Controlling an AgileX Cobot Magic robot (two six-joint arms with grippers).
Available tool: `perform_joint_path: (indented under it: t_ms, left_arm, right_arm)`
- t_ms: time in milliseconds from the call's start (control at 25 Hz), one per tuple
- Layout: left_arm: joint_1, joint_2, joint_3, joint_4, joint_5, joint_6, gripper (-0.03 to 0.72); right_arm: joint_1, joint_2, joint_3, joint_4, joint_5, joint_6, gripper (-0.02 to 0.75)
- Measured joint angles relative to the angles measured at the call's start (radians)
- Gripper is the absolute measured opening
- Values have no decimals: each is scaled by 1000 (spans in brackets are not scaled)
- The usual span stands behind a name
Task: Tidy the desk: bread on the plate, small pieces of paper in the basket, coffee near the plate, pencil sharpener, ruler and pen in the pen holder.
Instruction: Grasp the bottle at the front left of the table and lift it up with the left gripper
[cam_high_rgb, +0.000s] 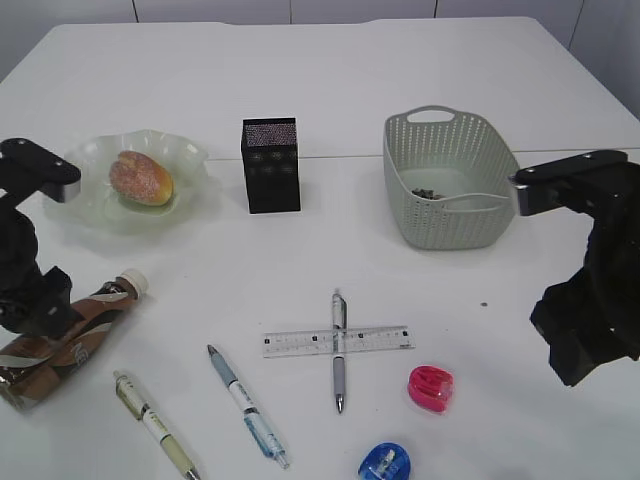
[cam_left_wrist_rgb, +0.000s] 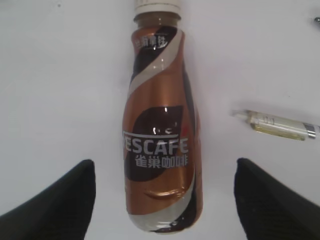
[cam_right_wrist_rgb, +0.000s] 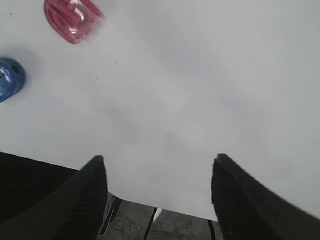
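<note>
Coffee (cam_left_wrist_rgb: 161, 130) lies flat between my left gripper's (cam_left_wrist_rgb: 162, 200) spread fingers, label readable only here; right gripper (cam_right_wrist_rgb: 157, 192) gapes over bare table (cam_right_wrist_rgb: 200, 90)

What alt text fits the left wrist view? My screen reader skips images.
A brown coffee bottle lies on the white table, cap away from the camera, between the open left gripper's fingers. A pen lies to its right.
</note>
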Motion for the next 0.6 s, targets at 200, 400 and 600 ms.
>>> perform_joint_path:
  t_ms: [200,400,600]
  left_arm:
    - [0,59,0,11,-39,2,636]
    - [0,114,0,16,-76,2,629]
    - [0,155,-2,18,-131,2,622]
  right_arm:
    - [0,0,0,0,0,-2,480]
    - [0,0,0,0,0,-2,480]
    - [0,0,0,0,-2,-2,480]
